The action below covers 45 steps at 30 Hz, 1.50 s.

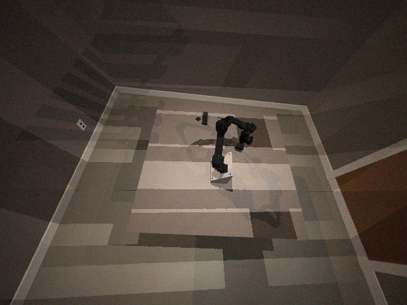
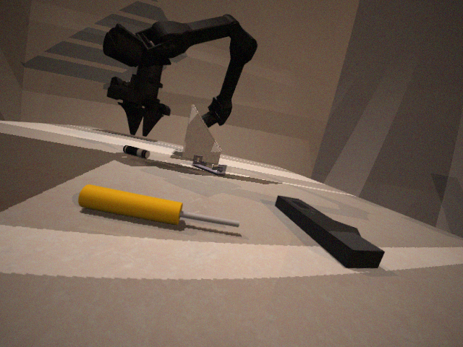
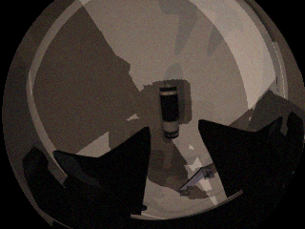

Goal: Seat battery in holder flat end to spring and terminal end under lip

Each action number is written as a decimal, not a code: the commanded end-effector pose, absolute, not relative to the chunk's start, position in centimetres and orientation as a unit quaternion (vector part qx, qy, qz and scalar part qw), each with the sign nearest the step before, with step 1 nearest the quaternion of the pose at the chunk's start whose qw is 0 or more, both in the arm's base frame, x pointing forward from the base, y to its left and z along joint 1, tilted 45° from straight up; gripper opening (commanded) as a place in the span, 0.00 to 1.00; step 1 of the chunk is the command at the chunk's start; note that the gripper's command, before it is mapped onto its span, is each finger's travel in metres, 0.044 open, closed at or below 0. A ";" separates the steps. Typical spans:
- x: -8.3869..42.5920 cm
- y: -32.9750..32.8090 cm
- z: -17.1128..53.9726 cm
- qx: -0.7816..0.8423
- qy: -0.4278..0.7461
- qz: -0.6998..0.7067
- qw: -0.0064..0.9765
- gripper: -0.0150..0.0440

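The battery (image 2: 136,151) lies on its side on the desk (image 2: 224,306), just to the left of the holder (image 2: 209,166) as the exterior view shows them, and well outside it; the holder's slot looks unfilled. The end effector (image 2: 139,131) hangs a little above the battery, fingers pointing down, released and part-way spread with nothing between them. In the wrist view the battery (image 3: 170,110) sits lengthwise just beyond the gap between the two fingers, with the holder (image 3: 198,178) at the lower right of it.

The step in hand looks like the pick-up approach. The next move calls for lowering straight over the battery so the fingers straddle its barrel, then clamping gently before carrying it to the holder. Which end is the terminal cannot be told here. The yellow-handled screwdriver (image 2: 130,204) and black block (image 2: 328,231) lie well nearer the exterior camera than the holder.
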State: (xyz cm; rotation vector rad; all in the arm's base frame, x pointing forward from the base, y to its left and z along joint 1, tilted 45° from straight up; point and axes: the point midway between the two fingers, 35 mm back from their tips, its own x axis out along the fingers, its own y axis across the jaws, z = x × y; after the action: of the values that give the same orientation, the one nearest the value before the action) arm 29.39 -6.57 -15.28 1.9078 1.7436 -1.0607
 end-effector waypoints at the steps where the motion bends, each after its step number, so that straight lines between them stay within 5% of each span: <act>1: 29.3 -6.4 -15.4 0.675 0.611 -0.380 0.164 0.65; 34: 29.1 -2.8 -18.9 0.675 0.612 -0.379 0.163 0.65; 39: 29.1 -2.8 -18.9 0.675 0.612 -0.379 0.163 0.42; 45: 29.1 -2.8 -18.9 0.675 0.612 -0.379 0.163 0.37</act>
State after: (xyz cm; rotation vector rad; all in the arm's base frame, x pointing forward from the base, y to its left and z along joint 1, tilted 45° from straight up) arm 29.11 -2.89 -18.91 1.9213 1.7441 -1.0799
